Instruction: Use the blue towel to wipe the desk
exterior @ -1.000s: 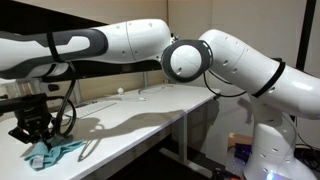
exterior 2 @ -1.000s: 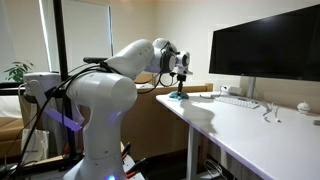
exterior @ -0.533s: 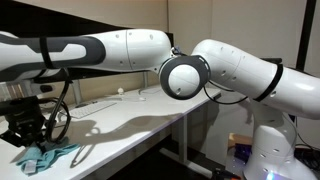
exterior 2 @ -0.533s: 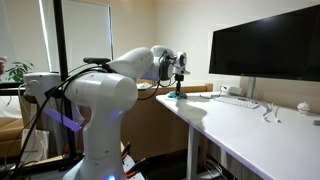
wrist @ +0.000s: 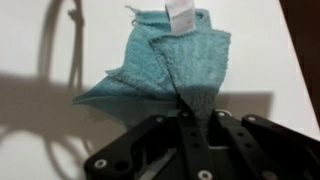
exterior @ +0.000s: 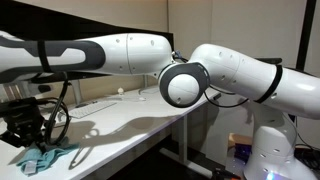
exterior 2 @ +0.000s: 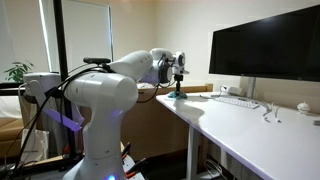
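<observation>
We see the pincer [exterior: 27, 135] down at the near end of the bench [exterior: 150, 115], its jaws held slightly apart by the towel. In the wrist view the pincer [wrist: 188, 102] has a fold of the blue towel [wrist: 160, 60] nipped between its dark fingers, and the rest of the cloth spreads away from the grip, flat and wrinkled, on the white top of the bench [wrist: 40, 40]. A small white label [wrist: 181, 10] sits at the towel's far edge in that view.

In an exterior view the blue towel [exterior: 45, 157] lies bunched on the bench directly beneath the pincer, close to the bench's end and touching the surface. A thin looped shadow [exterior: 87, 148] lies just beside it, cast by the arm's cable. The arm [exterior: 230, 75] reaches long and low across the bench and throws a broad shadow [exterior: 130, 122] on the white top.

In an exterior view from the opposite end, the pincer [exterior 2: 178, 82] hangs over the far corner of the bench [exterior 2: 240, 135], with the blue towel [exterior 2: 176, 97] a small teal patch under it. A large dark monitor [exterior 2: 265, 45] stands on the bench well apart from the cloth, with a keyboard [exterior 2: 237, 100] in front of it. A potted plant [exterior 2: 15, 72] shows behind the arm [exterior 2: 100, 100], near the window.
</observation>
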